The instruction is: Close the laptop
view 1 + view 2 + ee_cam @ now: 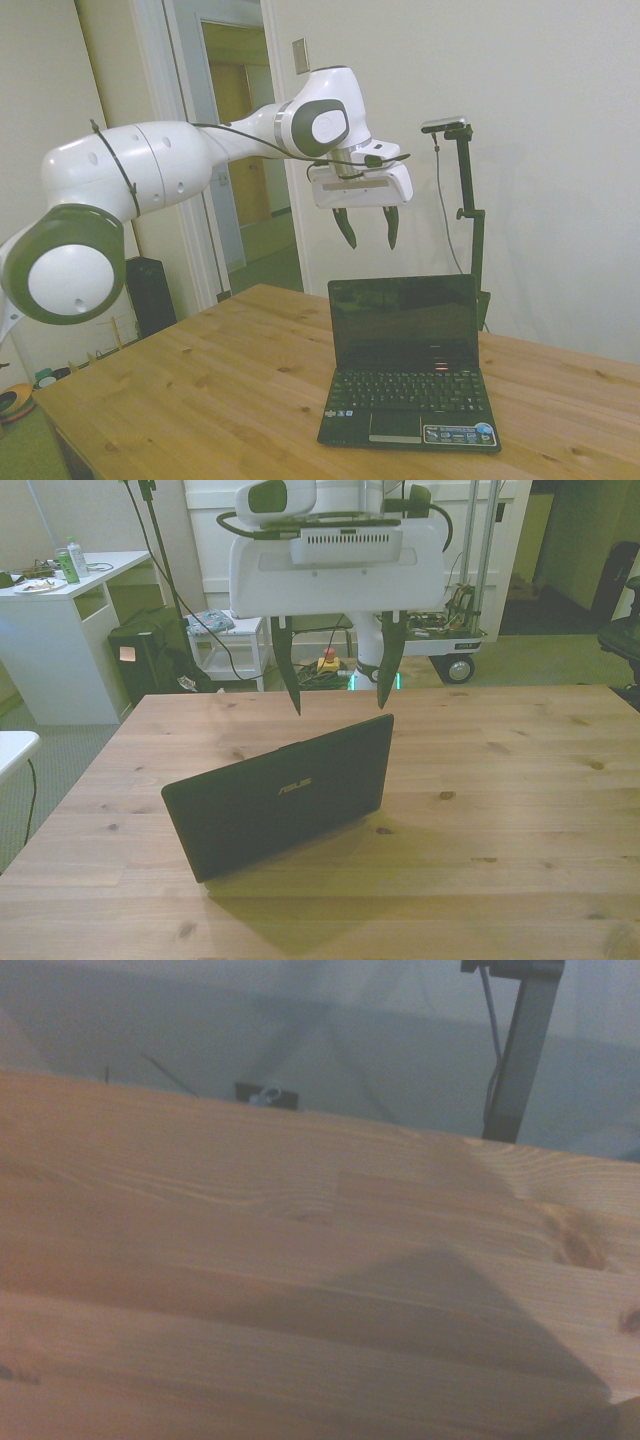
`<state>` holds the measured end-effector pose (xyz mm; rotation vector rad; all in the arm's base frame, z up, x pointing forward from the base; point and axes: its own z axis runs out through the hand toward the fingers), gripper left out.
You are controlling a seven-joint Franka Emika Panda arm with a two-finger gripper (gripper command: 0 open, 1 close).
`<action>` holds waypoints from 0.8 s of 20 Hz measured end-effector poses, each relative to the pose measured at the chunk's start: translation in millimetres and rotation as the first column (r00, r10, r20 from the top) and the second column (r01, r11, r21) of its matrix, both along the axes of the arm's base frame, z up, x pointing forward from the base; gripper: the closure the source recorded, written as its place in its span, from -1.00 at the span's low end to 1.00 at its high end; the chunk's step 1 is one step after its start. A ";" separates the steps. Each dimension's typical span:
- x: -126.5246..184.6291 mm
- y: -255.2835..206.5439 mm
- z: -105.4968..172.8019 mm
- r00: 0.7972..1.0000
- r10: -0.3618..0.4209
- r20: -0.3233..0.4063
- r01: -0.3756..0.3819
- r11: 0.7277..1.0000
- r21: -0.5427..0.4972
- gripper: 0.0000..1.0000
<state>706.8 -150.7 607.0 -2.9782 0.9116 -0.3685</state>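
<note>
We see open air between the laptop's upright lid and the spread-fingered gripper above it; bare table surrounds the laptop.

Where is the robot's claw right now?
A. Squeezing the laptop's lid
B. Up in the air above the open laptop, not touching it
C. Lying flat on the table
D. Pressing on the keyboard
B: in the side view the gripper hangs open with clear space between its fingertips and the top edge of the laptop, whose screen stands upright; the front view shows the same gap above the lid.
</note>
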 end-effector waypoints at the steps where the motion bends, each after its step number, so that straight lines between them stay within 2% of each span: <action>1: 3.3 -3.4 -4.2 0.999 0.029 -0.013 -0.029 0.999 -0.020 1.00; 6: 16.6 -17.9 -19.9 0.993 0.112 -0.028 -0.113 0.992 -0.056 1.00; 16: 20.6 -29.2 -40.0 0.990 0.132 -0.058 -0.134 0.990 -0.038 1.00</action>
